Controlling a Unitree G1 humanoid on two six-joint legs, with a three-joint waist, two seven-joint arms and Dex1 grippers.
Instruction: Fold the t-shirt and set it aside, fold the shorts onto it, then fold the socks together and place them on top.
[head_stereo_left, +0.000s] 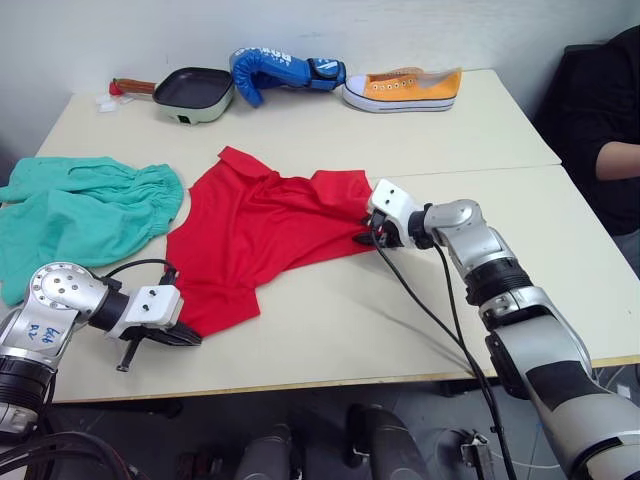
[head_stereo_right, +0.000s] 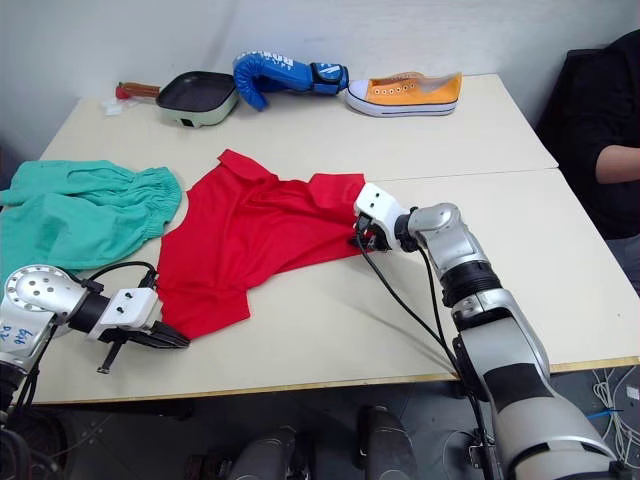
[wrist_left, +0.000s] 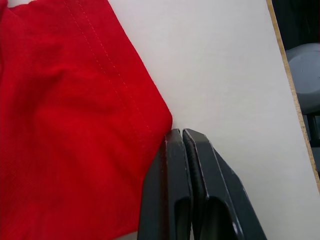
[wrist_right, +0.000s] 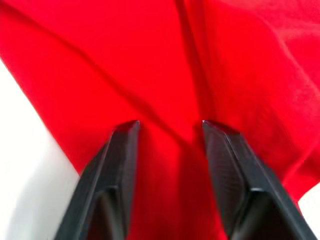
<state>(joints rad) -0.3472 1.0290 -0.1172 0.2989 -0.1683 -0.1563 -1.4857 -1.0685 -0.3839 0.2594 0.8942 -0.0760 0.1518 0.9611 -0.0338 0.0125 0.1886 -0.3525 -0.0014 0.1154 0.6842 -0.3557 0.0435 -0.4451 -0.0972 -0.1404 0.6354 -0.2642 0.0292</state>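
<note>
A bright red short-sleeved cotton t-shirt (head_stereo_left: 262, 236) lies rumpled and partly doubled over near the middle of the pale wooden table (head_stereo_left: 500, 130), with both arms of the robot at its edges. The left gripper (wrist_left: 181, 145) has its two black fingers pressed together at the shirt's near hem corner; whether any cloth is pinched between them cannot be told. The right gripper (wrist_right: 170, 131) stands with fingers spread, a ridge of red fabric running between them at the shirt's right edge.

The fold appears barely begun. To do it well, the right gripper probably needs to close on that ridge before lifting, and both hands should carry their edges across together so the cloth lands flat rather than bunched.

By count: one t-shirt; one pair of teal-green soft fabric shorts (head_stereo_left: 85, 208) with a gathered waistband, spread just left of the shirt. Along the far edge sit one small dark frying pan (head_stereo_left: 193, 92), one blue boxing glove (head_stereo_left: 280, 70) and one orange canvas sneaker (head_stereo_left: 405, 89). A person's dark sleeve (head_stereo_left: 605, 120) shows at the right.
</note>
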